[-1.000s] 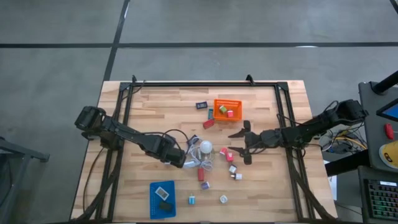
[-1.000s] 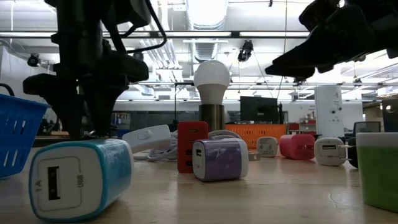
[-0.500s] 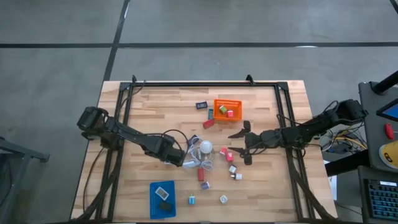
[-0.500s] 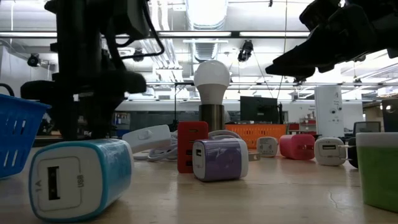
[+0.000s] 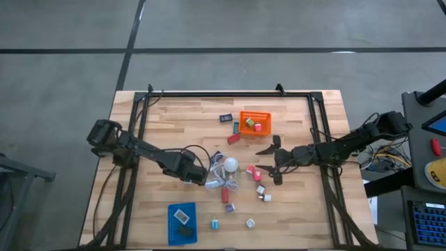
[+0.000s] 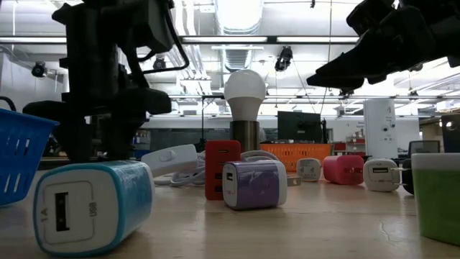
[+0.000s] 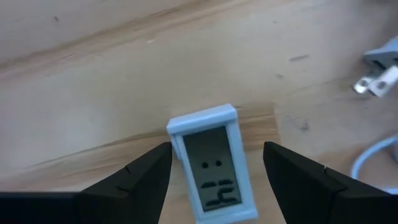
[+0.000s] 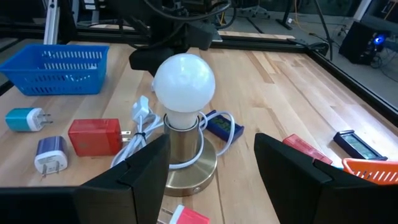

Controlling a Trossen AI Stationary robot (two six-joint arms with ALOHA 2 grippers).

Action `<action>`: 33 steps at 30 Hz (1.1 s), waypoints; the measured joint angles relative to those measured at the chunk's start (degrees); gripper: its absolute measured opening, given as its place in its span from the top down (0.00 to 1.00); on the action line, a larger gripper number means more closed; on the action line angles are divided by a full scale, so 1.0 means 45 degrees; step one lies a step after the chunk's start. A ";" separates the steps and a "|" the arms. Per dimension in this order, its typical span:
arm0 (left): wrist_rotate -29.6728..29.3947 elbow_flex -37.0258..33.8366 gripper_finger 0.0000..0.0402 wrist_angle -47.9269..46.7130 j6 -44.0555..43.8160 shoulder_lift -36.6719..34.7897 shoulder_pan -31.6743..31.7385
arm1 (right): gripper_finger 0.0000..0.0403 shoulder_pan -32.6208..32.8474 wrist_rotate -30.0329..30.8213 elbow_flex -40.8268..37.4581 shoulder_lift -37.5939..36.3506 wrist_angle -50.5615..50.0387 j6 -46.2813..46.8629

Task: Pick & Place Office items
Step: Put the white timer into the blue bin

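Note:
My left gripper (image 7: 214, 186) points down, open, at the table's middle left (image 5: 203, 178). Its fingers stand on either side of a small pale-blue device with a dark display (image 7: 211, 165), which lies flat on the wood, and touch nothing. My right gripper (image 5: 272, 164) hovers open and nearly level to the right of the white bulb lamp (image 8: 184, 81), also touching nothing. Other office items lie scattered around the lamp: a red block (image 5: 226, 194), a purple charger (image 6: 251, 183), a teal charger (image 6: 93, 208) and a pink one (image 6: 343, 170).
An orange basket (image 5: 254, 122) holding a few items stands at the far middle. A blue basket (image 5: 182, 223) stands at the near left. The lamp's white cord (image 7: 376, 162) and a plug (image 7: 373, 74) lie close beside the left gripper. A black frame (image 5: 230, 94) rims the table.

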 joint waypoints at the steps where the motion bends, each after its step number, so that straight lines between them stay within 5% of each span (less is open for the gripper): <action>1: 0.0004 -0.0052 0.35 -0.0002 0.0000 0.0005 0.0024 | 0.43 0.0000 -0.0003 0.0000 0.0000 0.0000 -0.0005; 14: 0.0085 -0.0734 0.38 0.0673 0.0164 -0.0068 0.0044 | 0.43 -0.0005 0.0000 0.0000 -0.0005 0.0005 -0.0039; 22: -0.0177 -0.0792 0.67 0.0619 0.1794 -0.0068 0.0024 | 0.43 -0.0005 0.0000 0.0000 -0.0005 0.0019 0.0111; 33: -0.0361 -0.0908 0.67 0.0549 0.4654 -0.0131 0.0029 | 0.43 -0.0005 0.0000 0.0000 -0.0015 0.0024 0.0199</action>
